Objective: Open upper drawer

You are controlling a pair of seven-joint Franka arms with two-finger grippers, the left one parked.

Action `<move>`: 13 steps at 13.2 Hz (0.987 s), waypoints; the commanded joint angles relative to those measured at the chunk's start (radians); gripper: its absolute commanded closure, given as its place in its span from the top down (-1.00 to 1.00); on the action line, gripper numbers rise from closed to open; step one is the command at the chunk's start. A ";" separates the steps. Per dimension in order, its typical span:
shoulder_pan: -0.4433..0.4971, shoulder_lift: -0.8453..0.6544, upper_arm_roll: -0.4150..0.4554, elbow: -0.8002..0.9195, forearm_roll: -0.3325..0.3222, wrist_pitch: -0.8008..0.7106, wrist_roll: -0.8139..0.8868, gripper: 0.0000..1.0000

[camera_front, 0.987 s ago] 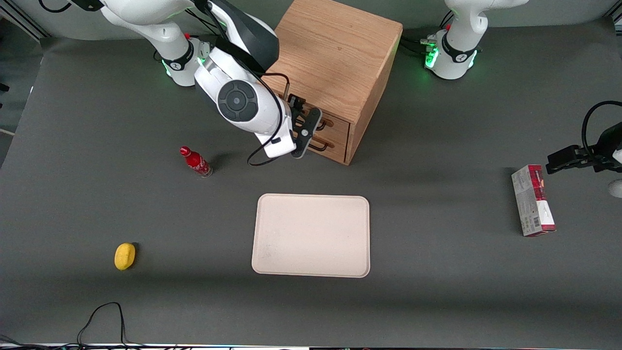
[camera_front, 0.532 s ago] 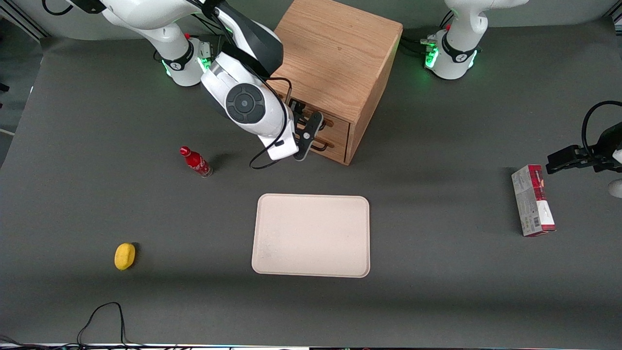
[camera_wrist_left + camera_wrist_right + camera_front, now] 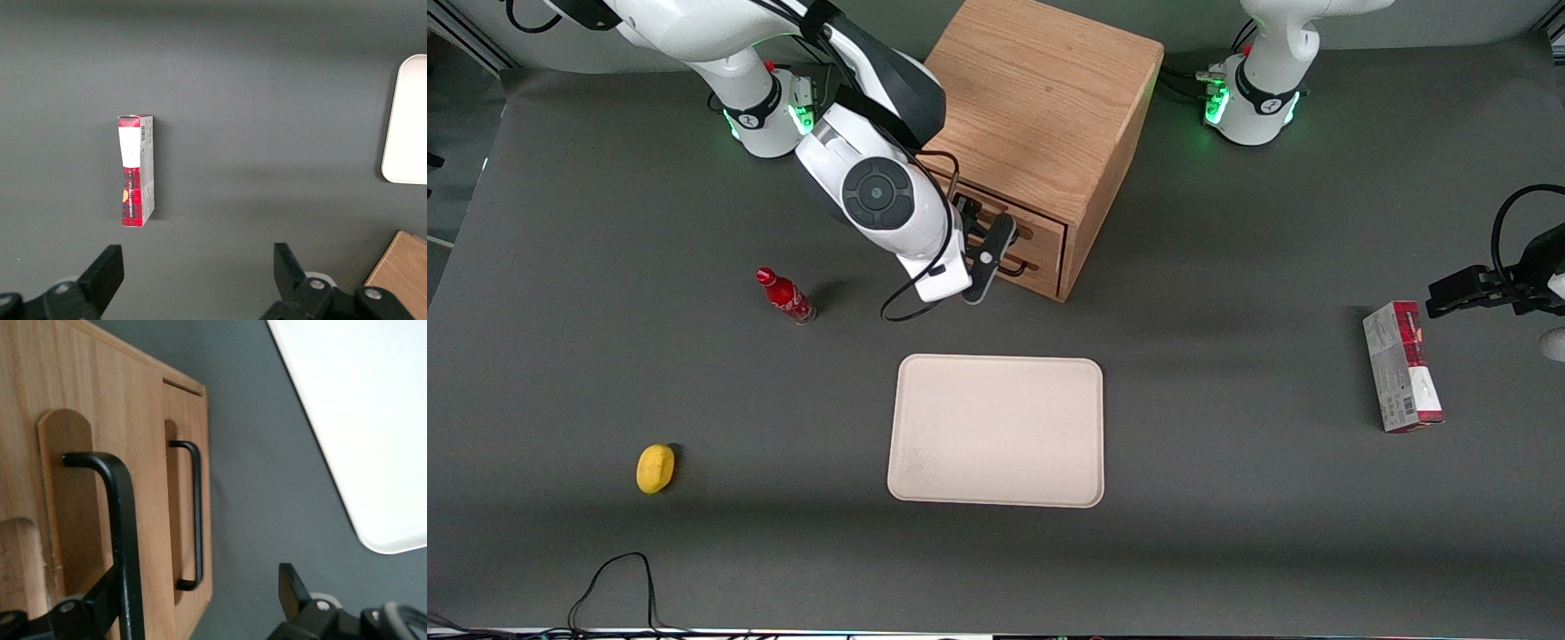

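My fingers (image 3: 200, 603) are straddling the upper drawer's (image 3: 87, 520) handle (image 3: 123, 520) wide apart; closing off-center is risking a slip off the bar.

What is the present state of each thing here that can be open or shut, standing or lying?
upper drawer: shut, front level with the cabinet face.
lower drawer: shut.
pincer: open, in front of the drawers at the upper drawer's black handle, not closed on it.
red bottle: standing upright, cap on.
red box: lying flat, flaps closed.
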 commanded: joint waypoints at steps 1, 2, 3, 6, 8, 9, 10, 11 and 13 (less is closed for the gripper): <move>-0.021 0.024 -0.019 0.043 -0.022 0.002 -0.070 1.00; -0.021 0.025 -0.041 0.055 -0.022 0.002 -0.096 1.00; -0.021 0.033 -0.067 0.063 -0.021 0.002 -0.127 1.00; -0.021 0.058 -0.111 0.103 -0.022 0.002 -0.160 1.00; -0.021 0.082 -0.148 0.150 -0.021 0.002 -0.181 1.00; -0.021 0.093 -0.165 0.173 -0.021 0.000 -0.187 1.00; -0.021 0.107 -0.199 0.196 -0.019 0.000 -0.216 1.00; -0.023 0.114 -0.228 0.222 -0.015 0.000 -0.259 1.00; -0.035 0.137 -0.260 0.265 -0.011 0.000 -0.311 1.00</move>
